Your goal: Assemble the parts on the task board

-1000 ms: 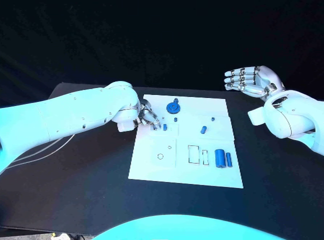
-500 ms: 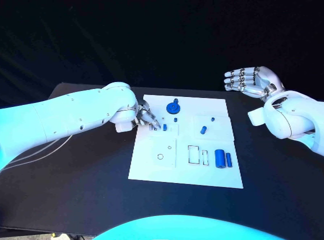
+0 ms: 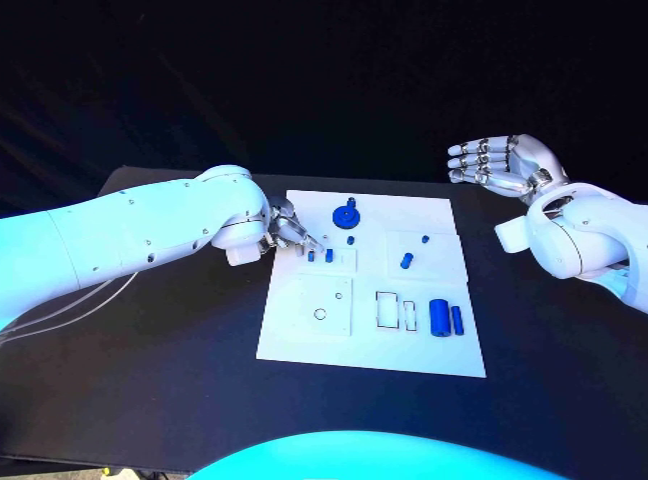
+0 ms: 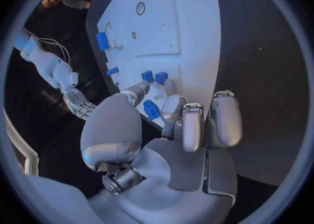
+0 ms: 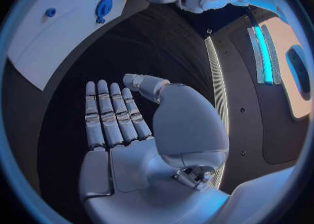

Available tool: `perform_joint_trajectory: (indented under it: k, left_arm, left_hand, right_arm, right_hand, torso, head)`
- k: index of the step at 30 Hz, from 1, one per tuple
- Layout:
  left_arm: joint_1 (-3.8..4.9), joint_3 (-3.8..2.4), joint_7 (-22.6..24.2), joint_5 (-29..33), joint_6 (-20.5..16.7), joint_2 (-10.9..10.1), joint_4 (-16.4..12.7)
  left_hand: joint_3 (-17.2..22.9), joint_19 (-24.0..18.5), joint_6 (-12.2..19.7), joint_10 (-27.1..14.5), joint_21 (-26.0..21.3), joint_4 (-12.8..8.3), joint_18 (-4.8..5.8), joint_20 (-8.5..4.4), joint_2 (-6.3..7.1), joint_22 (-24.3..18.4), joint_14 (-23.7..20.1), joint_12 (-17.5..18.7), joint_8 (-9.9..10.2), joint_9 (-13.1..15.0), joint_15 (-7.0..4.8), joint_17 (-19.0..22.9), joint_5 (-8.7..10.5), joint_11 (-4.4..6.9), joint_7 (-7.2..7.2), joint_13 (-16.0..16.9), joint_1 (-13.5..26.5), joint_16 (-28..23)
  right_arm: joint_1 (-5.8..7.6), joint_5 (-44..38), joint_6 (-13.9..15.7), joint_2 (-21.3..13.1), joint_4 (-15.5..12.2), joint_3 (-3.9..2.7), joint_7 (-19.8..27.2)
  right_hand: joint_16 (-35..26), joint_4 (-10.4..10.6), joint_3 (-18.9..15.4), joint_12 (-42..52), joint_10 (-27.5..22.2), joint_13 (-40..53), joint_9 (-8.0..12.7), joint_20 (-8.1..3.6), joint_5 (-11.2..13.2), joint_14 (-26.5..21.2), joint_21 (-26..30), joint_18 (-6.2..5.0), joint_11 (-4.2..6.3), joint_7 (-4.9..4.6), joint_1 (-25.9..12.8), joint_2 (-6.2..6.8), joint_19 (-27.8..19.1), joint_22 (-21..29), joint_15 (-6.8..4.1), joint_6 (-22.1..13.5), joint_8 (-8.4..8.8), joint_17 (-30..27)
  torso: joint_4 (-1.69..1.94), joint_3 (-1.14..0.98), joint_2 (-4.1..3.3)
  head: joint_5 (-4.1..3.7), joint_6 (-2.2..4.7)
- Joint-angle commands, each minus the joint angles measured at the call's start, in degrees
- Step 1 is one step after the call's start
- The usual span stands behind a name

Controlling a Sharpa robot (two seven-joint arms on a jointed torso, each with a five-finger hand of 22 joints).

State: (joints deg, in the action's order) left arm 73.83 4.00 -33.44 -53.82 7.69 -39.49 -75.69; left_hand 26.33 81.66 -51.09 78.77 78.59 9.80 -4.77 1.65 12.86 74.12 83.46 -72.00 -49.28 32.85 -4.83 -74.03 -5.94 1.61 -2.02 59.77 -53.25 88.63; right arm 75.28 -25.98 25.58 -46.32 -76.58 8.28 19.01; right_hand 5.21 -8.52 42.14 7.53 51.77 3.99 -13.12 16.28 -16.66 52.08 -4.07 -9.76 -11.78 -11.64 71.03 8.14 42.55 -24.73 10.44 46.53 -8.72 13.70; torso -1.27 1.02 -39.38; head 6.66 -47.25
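Fingertips of the left hand (image 3: pixel 287 231) were held above the task board's (image 3: pixel 324 345) far left corner beside two short blue pegs (image 3: pixel 320 255); whether a peg was pinched could not be told. The right hand (image 3: pixel 506 164) was held open, palm up, well clear over the worktop (image 3: pixel 151 390). A steady vertical press would probably be needed. Other blue parts were seen: a round knob (image 3: pixel 346 213), a thick cylinder (image 3: pixel 440 316).

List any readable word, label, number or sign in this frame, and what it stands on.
None can be read.
Task board: only outlined shapes, a rectangle pair and small circles, no lettering.
Blue parts: no markings.
Left robot hand and right robot hand: no legible labels.
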Motion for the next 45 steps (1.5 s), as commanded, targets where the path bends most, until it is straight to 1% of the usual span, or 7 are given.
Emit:
perform_joint_trajectory:
  k: [1, 6, 11, 15, 23, 30, 45]
  left_arm:
    - [-0.02, -0.16, 1.5, 1.8, -1.4, -0.7, -0.8]
    - [-0.04, -0.28, 4.1, 5.7, -3.4, -2.1, -1.9]
    - [-0.12, -0.33, 5.9, 7.1, -5.3, -3.4, -3.3]
    - [-0.24, -0.34, 6.8, 6.8, -6.6, -4.2, -4.2]
    - [-0.67, -0.32, 9.3, 2.6, -11.8, -5.8, -6.8]
    - [-1.72, -0.29, 9.6, -1.0, -16.8, -7.4, -9.5]
    - [-3.61, -0.14, 3.3, -3.8, -15.4, -7.5, -10.8]
  left_hand:
    - [-1.9, -0.6, 1.0, -2.3, -1.2, 0.7, 0.7, -0.2, 0.28, 1.5, 5.3, 1.5, -0.4, -0.3, -0.09, -11.4, 0.63, 0.3, 0.04, -1.9, -1.2, -0.9]
    - [-4.5, -2.1, 3.2, -5.6, -3.4, 2.6, 0.13, 0.15, -0.26, -0.7, 4.7, 4.7, -0.2, -0.7, 0.32, -9.7, 0.37, -0.33, -0.7, -7.2, -4.5, -1.8]
    - [-6.5, -4.1, 6.3, -11.8, -6.3, 4.2, -0.58, 1.03, -1.15, -3.5, 3.7, 10.6, 1.3, -2.1, 1.35, -7.0, -0.28, -1.62, -2.16, -16.3, -8.8, -3.3]
    - [-5.9, -4.6, 7.7, -14.3, -7.2, 4.1, -0.81, 1.54, -2.37, -4.4, 3.3, 12.6, 2.2, -3.1, 1.93, -6.1, -0.76, -2.3, -2.96, -20.0, -12.2, -3.8]
    - [-5.6, -7.1, 8.7, -17.8, -10.8, 4.7, -1.73, 2.01, -1.8, -8.0, 1.8, 15.3, 2.2, -3.8, 2.54, -2.7, -0.81, -2.98, -3.61, -24.1, -13.9, -5.8]
    - [-6.5, -8.8, 9.9, -19.7, -13.9, 6.1, -2.41, 2.23, -1.12, -10.9, 0.5, 16.6, 1.4, -4.0, 3.0, 0.3, -0.81, -3.5, -4.15, -25.7, -14.1, -7.7]
    - [-10.1, -7.9, 9.8, -19.0, -14.4, 7.0, -2.35, 2.02, -2.07, -11.4, 0.8, 16.1, -0.5, -4.8, 2.78, 0.6, -0.86, -3.24, -3.78, -27.3, -11.3, -8.0]
  right_arm:
    - [-0.06, 0.0, -0.2, -0.1, -0.1, -0.01, 0.1]
    - [-0.09, 0.0, -0.2, -0.2, -0.1, -0.01, 0.1]
    - [-0.11, 0.0, -0.2, -0.2, -0.1, 0.0, 0.1]
    - [-0.12, 0.0, -0.2, -0.2, -0.1, 0.0, 0.1]
    - [-0.16, 0.0, -0.2, -0.4, -0.2, 0.01, 0.1]
    - [-0.17, 0.0, -0.1, -0.6, -0.1, 0.02, 0.0]
    - [-0.27, 0.0, -0.1, -0.6, 0.0, 0.04, 0.0]
  right_hand:
    - [-0.8, 0.0, 0.2, -0.6, -1.2, -0.4, 0.3, 0.17, -1.2, -0.3, 0.6, -0.36, -0.24, -2.27, 0.0, -0.81, -0.2, 0.3, 0.0, 0.7, 1.04, -0.4]
    - [-0.8, 0.0, 0.2, -0.6, -1.2, -0.4, 0.3, 0.17, -1.2, -0.3, 0.6, -0.36, -0.24, -2.27, 0.0, -0.81, -0.2, 0.3, 0.0, 0.7, 1.04, -0.4]
    - [-0.8, 0.0, 0.2, -0.6, -1.2, -0.4, 0.3, 0.17, -1.2, -0.3, 0.6, -0.36, -0.24, -2.27, 0.0, -0.81, -0.2, 0.3, 0.0, 0.7, 1.04, -0.4]
    - [-0.8, 0.0, 0.2, -0.6, -1.2, -0.4, 0.3, 0.17, -1.2, -0.3, 0.6, -0.36, -0.24, -2.27, 0.0, -0.81, -0.2, 0.3, 0.0, 0.7, 1.04, -0.4]
    - [-0.8, 0.0, 0.2, -0.6, -1.2, -0.4, 0.3, 0.17, -1.2, -0.3, 0.6, -0.36, -0.24, -2.27, 0.0, -0.81, -0.2, 0.3, 0.0, 0.7, 1.04, -0.4]
    - [-0.8, -0.1, 0.1, -0.6, -1.2, -0.4, 0.4, 0.17, -1.3, -0.4, 0.6, -0.34, -0.27, -2.31, 0.1, -0.85, -0.2, 0.8, 0.03, 0.6, 1.11, -0.6]
    - [-0.8, -0.1, 0.1, -0.6, -1.2, -0.4, 0.4, 0.17, -1.3, -0.4, 0.6, -0.34, -0.27, -2.31, 0.1, -0.85, -0.2, 0.8, 0.03, 0.6, 1.11, -0.6]
  torso:
    - [-0.02, -0.02, -0.04]
    - [0.06, -0.03, 0.01]
    - [0.05, 0.0, -0.01]
    - [0.01, -0.01, 0.01]
    - [0.06, -0.02, 0.02]
    - [0.15, -0.02, 0.08]
    - [0.01, -0.05, -0.01]
  head:
    - [0.0, 0.06]
    - [-0.04, 0.14]
    - [-0.05, 0.23]
    - [-0.11, 0.28]
    - [-0.16, 0.43]
    - [-0.19, 0.46]
    - [0.03, 0.5]
